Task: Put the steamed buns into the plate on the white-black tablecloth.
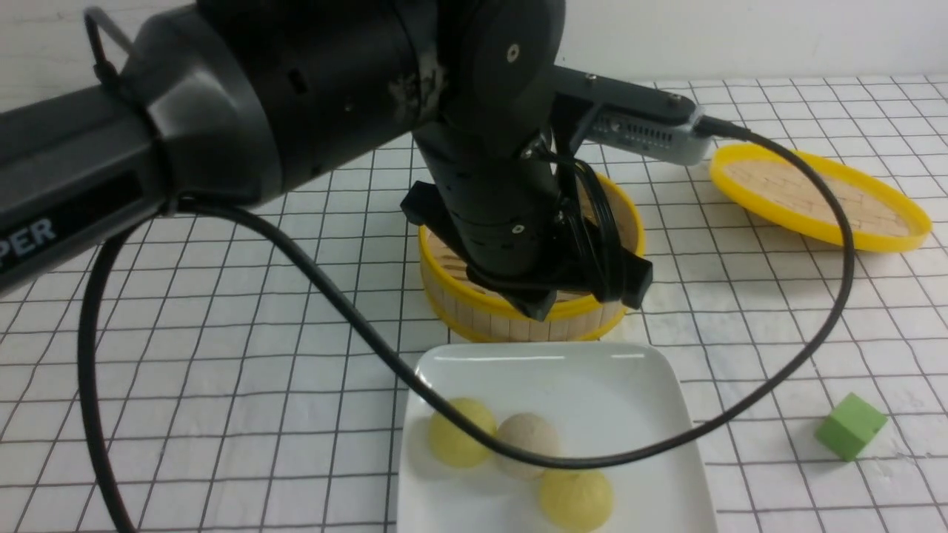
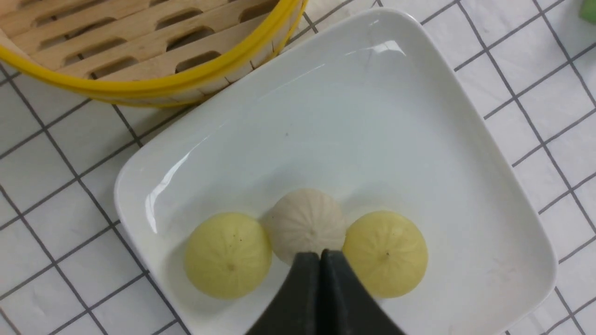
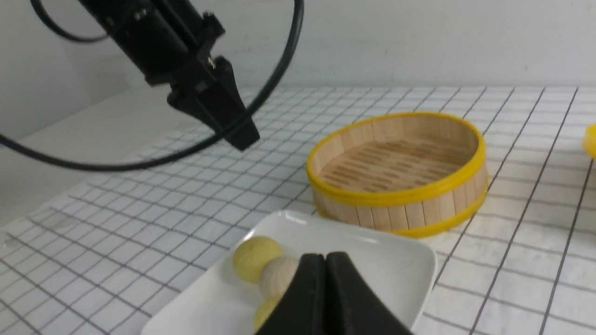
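Three steamed buns lie side by side in the white plate (image 1: 548, 355) on the white-black tablecloth (image 1: 222, 355): a pale yellow bun (image 1: 461, 433), a beige bun (image 1: 527, 440) and a second yellow bun (image 1: 576, 500). From the left wrist view they are the yellow bun (image 2: 228, 255), the beige bun (image 2: 305, 223) and the other yellow bun (image 2: 386, 251), all within the plate (image 2: 419, 116). My left gripper (image 2: 320, 253) hangs above them, shut and empty; it also shows raised high (image 3: 244, 139). My right gripper (image 3: 326, 256) is shut on nothing, near the plate (image 3: 372, 251).
An empty bamboo steamer basket (image 1: 518, 318) with yellow rims stands just behind the plate, partly hidden by my left arm (image 1: 511, 222). Its lid (image 1: 815, 196) lies at the back right. A green cube (image 1: 850, 426) sits right of the plate. A black cable (image 1: 355, 318) droops across the plate.
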